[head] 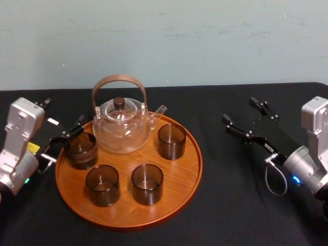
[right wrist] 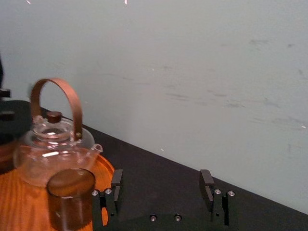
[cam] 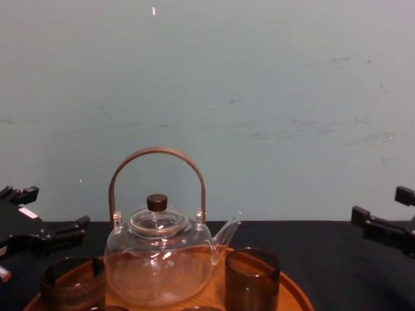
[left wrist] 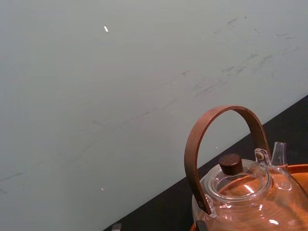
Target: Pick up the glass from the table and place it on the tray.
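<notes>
The round orange-brown wooden tray (head: 177,180) lies mid-table and carries several smoky brown glasses. One glass (head: 80,149) stands at the tray's left rim, also in the chest view (cam: 72,282). My left gripper (head: 62,111) hovers just left of and behind it, open, with nothing between its fingers (cam: 55,207). My right gripper (head: 245,114) hangs open over the black cloth to the right of the tray, holding nothing (right wrist: 161,178). The right wrist view shows another glass (right wrist: 70,198) on the tray (right wrist: 19,209).
A clear glass teapot (head: 123,123) with a brown arched handle stands at the back of the tray (cam: 159,259), close to the left gripper (left wrist: 240,192). Black cloth (head: 246,205) covers the table. A pale wall (head: 164,41) rises behind.
</notes>
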You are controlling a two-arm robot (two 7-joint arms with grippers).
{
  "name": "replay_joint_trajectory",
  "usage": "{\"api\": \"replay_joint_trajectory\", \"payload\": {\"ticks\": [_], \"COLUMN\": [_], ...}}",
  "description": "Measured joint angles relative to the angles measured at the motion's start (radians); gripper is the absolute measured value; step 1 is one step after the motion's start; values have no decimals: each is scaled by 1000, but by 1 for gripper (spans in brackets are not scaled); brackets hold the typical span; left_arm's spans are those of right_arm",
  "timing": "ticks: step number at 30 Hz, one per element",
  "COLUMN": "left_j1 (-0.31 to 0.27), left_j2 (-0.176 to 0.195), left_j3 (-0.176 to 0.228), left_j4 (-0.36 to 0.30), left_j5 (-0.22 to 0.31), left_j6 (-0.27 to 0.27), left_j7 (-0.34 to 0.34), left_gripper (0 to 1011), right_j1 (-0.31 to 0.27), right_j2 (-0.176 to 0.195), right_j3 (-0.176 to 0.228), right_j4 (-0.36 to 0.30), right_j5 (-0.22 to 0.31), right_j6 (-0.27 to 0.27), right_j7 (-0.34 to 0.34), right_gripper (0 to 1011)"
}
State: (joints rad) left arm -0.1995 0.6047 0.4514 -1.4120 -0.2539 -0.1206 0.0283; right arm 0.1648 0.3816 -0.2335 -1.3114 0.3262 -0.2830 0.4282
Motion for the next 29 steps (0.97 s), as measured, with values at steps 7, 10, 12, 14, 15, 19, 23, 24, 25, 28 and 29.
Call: {"api": "replay_joint_trajectory", "payload": {"ticks": [7,10,12,14,15,19,23,24,25,28,29], "left_j1": [0,0,0,0,0,0,0,0,0,0,0], "left_j2": [0,0,0,0,0,0,0,0,0,0,0], "left_j3": [0,0,0,0,0,0,0,0,0,0,0], "left_j4": [0,0,0,0,0,0,0,0,0,0,0], "left_j5": [0,0,0,0,0,0,0,0,0,0,0], "left_j6": [0,0,0,0,0,0,0,0,0,0,0], "left_j7": [0,0,0,0,0,0,0,0,0,0,0], "left_gripper": [1002,1001,1001,1001,1001,1001,1001,1001,1001,1001,1001], "right_j1": [-13,-16,-16,-16,-15,-15,-14,-14,-13,-13,-13], "right_j2": [-10,-14,-13,-13,-13,-12,-12,-12,-12,-11,-11], "right_j3": [15,18,18,17,17,16,15,15,15,15,15], "right_j4": [8,10,10,10,10,10,10,10,10,10,10], "right_j5": [-58,-68,-68,-67,-66,-64,-62,-62,-62,-61,-61], "right_j6": [8,9,9,10,10,10,11,11,11,11,11], "right_j7": [-53,-60,-60,-59,-59,-58,-57,-56,-56,-55,-55], "right_gripper": [1002,1002,1002,1002,1002,1002,1002,1002,1002,1002,1002]}}
